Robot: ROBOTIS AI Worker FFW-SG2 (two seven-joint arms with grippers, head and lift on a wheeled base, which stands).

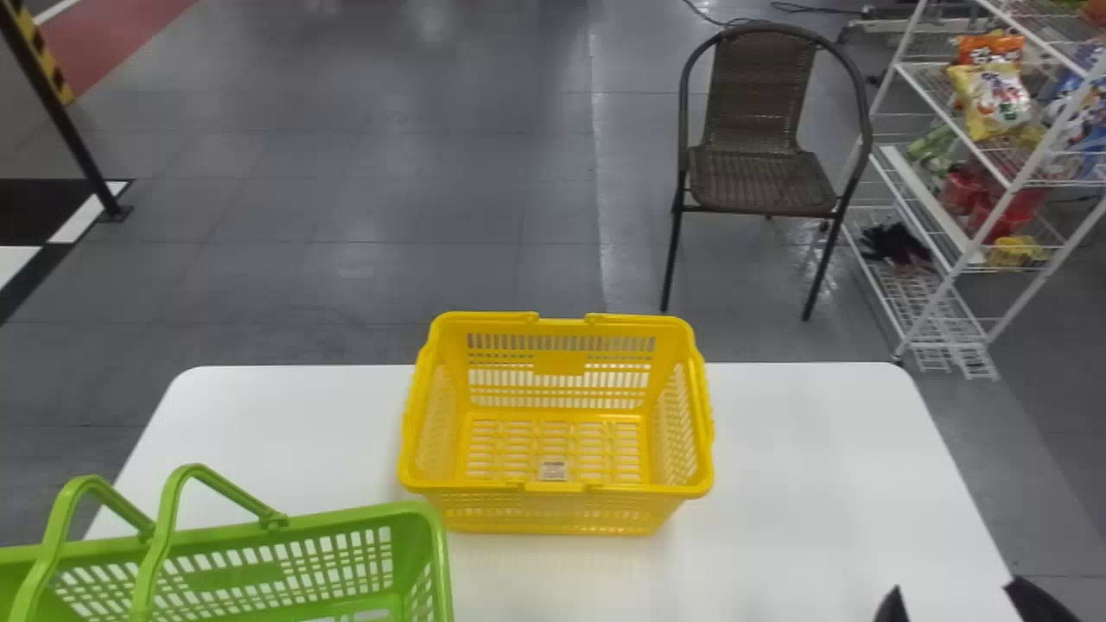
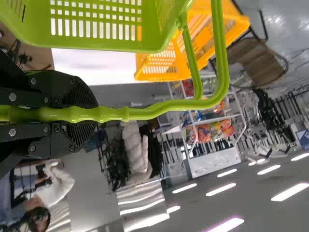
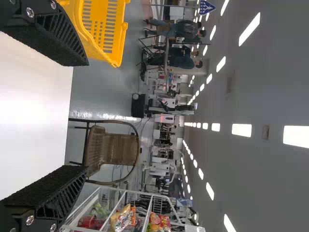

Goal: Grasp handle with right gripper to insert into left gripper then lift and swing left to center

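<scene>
At the bottom right of the head view, my right gripper (image 1: 961,602) stands open over the white table, well to the right of both baskets. The right wrist view also has the right gripper (image 3: 87,116), its fingers wide apart with nothing between them. A green basket (image 1: 346,521) is at the lower left, both its handles (image 1: 226,489) raised. In the left wrist view, my left gripper (image 2: 91,114) is shut on one green handle (image 2: 164,107), whose grip part runs between the fingers; the green basket (image 2: 111,43) is beside it.
A yellow basket (image 1: 557,510) stands in the middle of the white table (image 1: 804,466), close to the green basket's right end. Beyond the table are a brown wicker chair (image 1: 760,177) and, at the right, a white wire shelf (image 1: 950,276) with snack bags.
</scene>
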